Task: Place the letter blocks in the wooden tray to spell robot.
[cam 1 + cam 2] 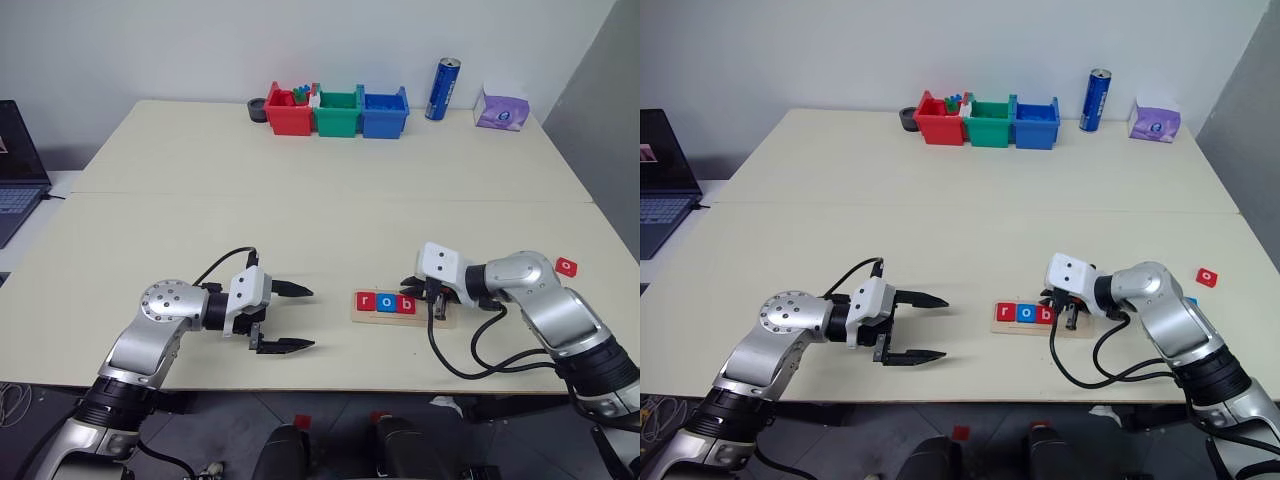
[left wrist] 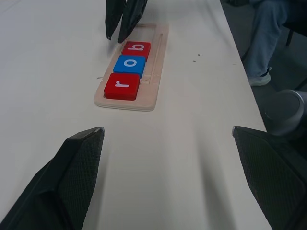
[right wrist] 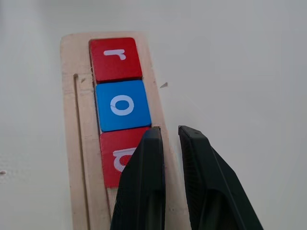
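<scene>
**Three tiles seated, right tool at the tray**

The right tool (image 3: 168, 139) covered the near-right part of the wooden tray (image 2: 152, 67), so the remaining slots could not be made out from the head views. From the right wrist, its fingers hid the lower part of the "b" tile (image 3: 112, 158). The fingers stood almost together with a narrow gap and nothing visibly between them; whether a tip touched the tile could not be told.

The tray lay near the front edge of the table (image 1: 300, 210), right of centre. It held a red "r" tile (image 2: 122, 86), a blue "o" tile (image 2: 129, 64) and the red "b" tile, touching in a row, reading "rob". A loose red tile (image 1: 567, 266) marked "o" lay well apart on the table's right edge.

The right arm reached in from the right, tool angled down and leftward. The left tool (image 1: 285, 318) hovered left of the tray, pointing right, fingers wide apart and empty.

At the far side: red, green and blue bins (image 1: 337, 110), a blue can (image 1: 442, 88) with unreadable print, and a purple tissue pack (image 1: 501, 108). A laptop (image 1: 18, 165) was cut off at the left.
</scene>
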